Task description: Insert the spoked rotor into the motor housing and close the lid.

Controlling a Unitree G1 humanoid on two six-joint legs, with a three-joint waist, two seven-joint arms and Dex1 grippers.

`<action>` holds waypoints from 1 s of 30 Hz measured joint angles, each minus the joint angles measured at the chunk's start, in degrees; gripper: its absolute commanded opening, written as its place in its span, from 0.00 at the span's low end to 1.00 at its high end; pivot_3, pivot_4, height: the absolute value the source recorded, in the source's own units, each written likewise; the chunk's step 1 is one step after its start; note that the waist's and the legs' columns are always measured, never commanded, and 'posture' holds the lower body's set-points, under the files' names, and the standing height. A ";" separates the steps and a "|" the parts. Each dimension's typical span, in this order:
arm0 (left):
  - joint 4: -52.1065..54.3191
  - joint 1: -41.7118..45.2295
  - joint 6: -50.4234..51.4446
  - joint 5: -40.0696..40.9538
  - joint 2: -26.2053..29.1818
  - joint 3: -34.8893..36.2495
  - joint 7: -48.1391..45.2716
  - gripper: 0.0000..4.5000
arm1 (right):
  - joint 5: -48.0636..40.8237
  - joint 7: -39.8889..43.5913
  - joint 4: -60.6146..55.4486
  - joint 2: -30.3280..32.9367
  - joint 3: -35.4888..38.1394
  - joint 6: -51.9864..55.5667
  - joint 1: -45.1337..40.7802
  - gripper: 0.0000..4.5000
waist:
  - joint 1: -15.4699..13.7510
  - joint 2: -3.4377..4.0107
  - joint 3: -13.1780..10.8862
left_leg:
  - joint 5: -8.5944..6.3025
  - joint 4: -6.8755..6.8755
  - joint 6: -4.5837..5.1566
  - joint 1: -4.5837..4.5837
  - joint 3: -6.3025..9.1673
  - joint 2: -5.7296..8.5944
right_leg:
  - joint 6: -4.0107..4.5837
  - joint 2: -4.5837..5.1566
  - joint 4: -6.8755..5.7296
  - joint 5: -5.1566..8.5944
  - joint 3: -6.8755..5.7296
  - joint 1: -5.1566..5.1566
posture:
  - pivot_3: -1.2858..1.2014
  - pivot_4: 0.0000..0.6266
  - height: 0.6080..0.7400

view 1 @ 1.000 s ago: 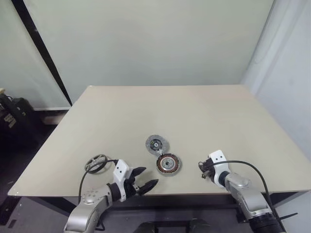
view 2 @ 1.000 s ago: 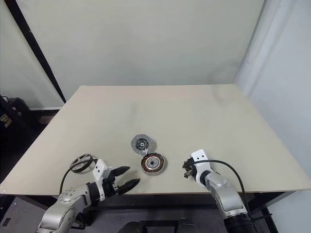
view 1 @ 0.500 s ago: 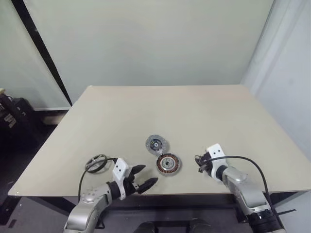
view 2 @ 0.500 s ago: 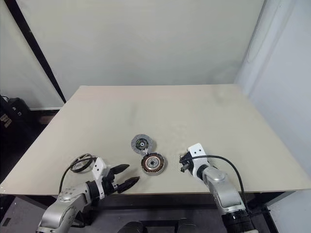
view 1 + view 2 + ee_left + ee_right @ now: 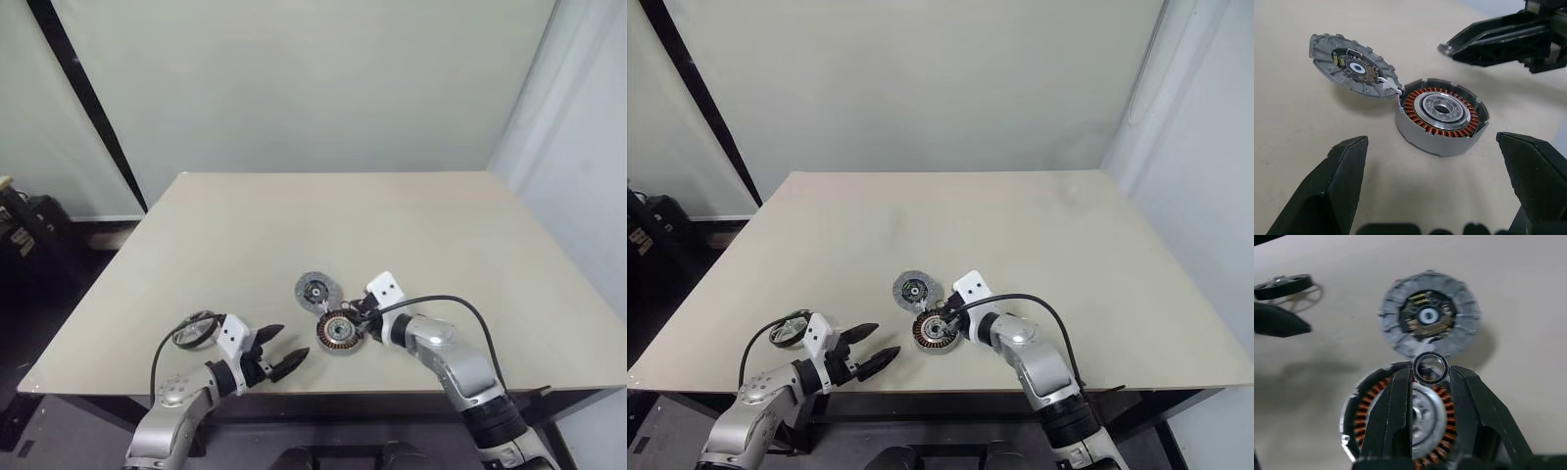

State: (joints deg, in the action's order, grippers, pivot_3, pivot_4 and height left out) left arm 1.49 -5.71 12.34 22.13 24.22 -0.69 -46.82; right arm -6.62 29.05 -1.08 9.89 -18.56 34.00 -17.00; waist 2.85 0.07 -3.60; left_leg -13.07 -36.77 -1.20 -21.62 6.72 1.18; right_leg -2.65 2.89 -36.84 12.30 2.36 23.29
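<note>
The motor housing (image 5: 339, 331), a round metal cup with copper windings, sits open near the table's front edge. Its lid (image 5: 317, 290) lies just behind it with the inner face up, joined to it by a small white piece (image 5: 1391, 86). The spoked rotor (image 5: 196, 330) lies tilted on the table at the left, behind my left wrist. My right gripper (image 5: 1430, 369) is shut on a tiny dark ring (image 5: 1430, 382) and hovers over the housing's far rim (image 5: 1376, 377). My left gripper (image 5: 284, 348) is open, low over the table, left of the housing and pointing at it.
The beige table (image 5: 392, 225) stretches far behind and to the right of the parts. Its front edge (image 5: 372, 394) runs close under both arms. A wall stands behind the table, and dark gear (image 5: 24, 230) lies on the floor at the left.
My right gripper has swung left and a little up, from the table's right front to just over the housing, still shut on the ring. The left gripper has stayed about where it was.
</note>
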 measured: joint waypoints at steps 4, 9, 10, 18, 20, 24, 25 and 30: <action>0.00 -0.22 -0.15 0.00 0.00 0.05 0.04 1.00 | 0.08 0.81 1.60 0.00 -1.49 0.08 -0.12 0.18 | 0.00 0.00 0.00 | 0.00 0.01 0.00 0.00 0.00 0.00 | 0.00 0.00 0.00 0.00 0.00 0.01 | 0.52 0.00 1.00; 0.00 -0.41 -0.21 0.00 0.01 0.04 0.12 1.00 | 0.19 1.06 2.93 -0.02 -2.78 0.23 -0.12 0.18 | 0.01 0.01 0.00 | 0.00 0.02 0.00 0.00 0.00 0.00 | 0.00 0.00 -0.01 0.00 -0.01 0.01 | 0.52 0.00 1.00; 0.00 -0.44 -0.21 -0.01 0.01 0.05 0.15 1.00 | 0.47 1.07 3.16 0.01 -3.02 0.22 -0.12 0.18 | 0.01 0.00 0.00 | 0.00 0.02 0.00 0.00 0.00 0.00 | 0.00 0.00 -0.02 0.00 -0.01 0.01 | 0.52 0.00 1.00; 0.00 -0.49 -0.23 0.00 0.18 0.06 0.14 1.00 | 2.01 1.12 5.08 -0.01 -3.53 -0.27 -0.12 0.18 | 0.00 0.00 0.00 | 0.00 0.02 0.00 0.00 0.00 0.00 | 0.00 -0.01 -0.02 0.00 -0.01 0.01 | 0.52 0.00 1.00; 0.00 -0.50 -0.25 0.00 0.20 0.06 0.13 1.00 | 2.24 1.11 5.36 -0.03 -3.54 -0.44 -0.12 0.18 | 0.00 0.00 0.00 | 0.00 0.02 0.00 0.00 0.00 0.00 | 0.00 -0.01 -0.02 0.00 -0.01 0.00 | 0.52 0.00 1.00; 0.00 -0.50 -0.29 -0.01 0.20 0.06 0.12 1.00 | 2.30 1.12 5.58 -0.13 -3.54 -0.59 -0.12 0.18 | 0.00 0.00 0.00 | 0.00 0.02 0.00 0.00 0.00 0.00 | 0.00 -0.01 -0.03 0.00 -0.01 0.01 | 0.52 0.00 1.00; 0.00 -0.50 -0.30 -0.01 0.20 0.06 0.12 1.00 | 2.31 1.11 5.73 -0.15 -3.54 -0.60 -0.12 0.18 | 0.00 0.00 0.00 | 0.00 0.01 0.00 0.01 0.00 0.00 | 0.00 -0.01 -0.03 0.00 -0.01 0.01 | 0.52 0.00 1.00; 0.00 -0.50 -0.40 -0.01 0.20 0.05 0.12 1.00 | 2.32 1.16 6.21 -0.17 -3.60 -0.60 -0.10 0.18 | 0.01 0.00 0.00 | 0.00 0.01 0.00 0.01 0.00 0.00 | 0.00 -0.01 -0.03 0.00 -0.01 0.01 | 0.52 0.00 1.00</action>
State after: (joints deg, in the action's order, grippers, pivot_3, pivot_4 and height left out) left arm 1.49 -6.21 11.94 22.12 24.42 -0.64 -46.70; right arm -4.30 30.20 5.13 9.72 -22.16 33.40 -17.10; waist 2.85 0.07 -3.60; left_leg -13.06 -36.76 -1.19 -21.62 6.73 1.18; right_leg -2.65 2.88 -36.86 12.30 2.35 23.30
